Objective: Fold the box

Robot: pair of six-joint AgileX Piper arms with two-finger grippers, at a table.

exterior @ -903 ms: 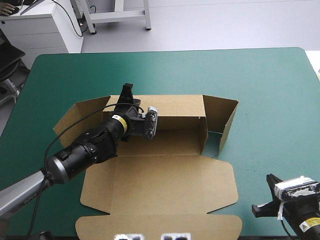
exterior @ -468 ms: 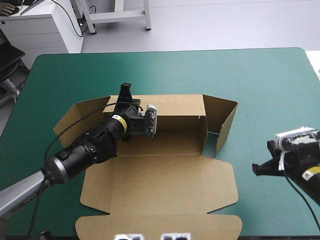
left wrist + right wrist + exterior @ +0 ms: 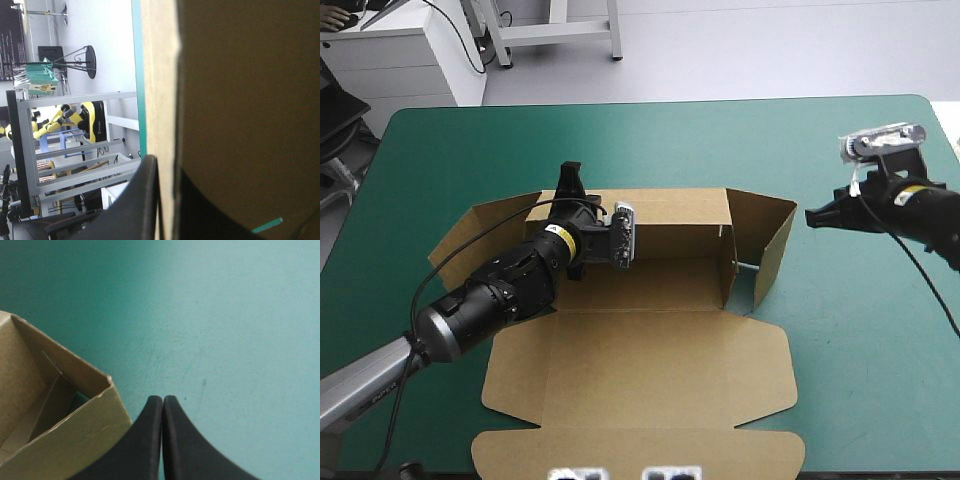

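the box [image 3: 640, 370] sits centre frame, long axis running left to right, lid flat toward the bottom. left gripper [image 3: 571, 182] pinches the back wall [image 3: 670, 212], upper left. right gripper [image 3: 817, 215], fingers pressed together and empty, hovers just right of the raised end flap [image 3: 777, 245], so it's the nearer arm for that.

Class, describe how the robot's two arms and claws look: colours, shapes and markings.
Both arms are black and cylindrical, each with a yellow band near the wrist; the left arm turns silver-grey lower down. The left claw and right claw each have two broad black fin-shaped fingers tapering to a point.
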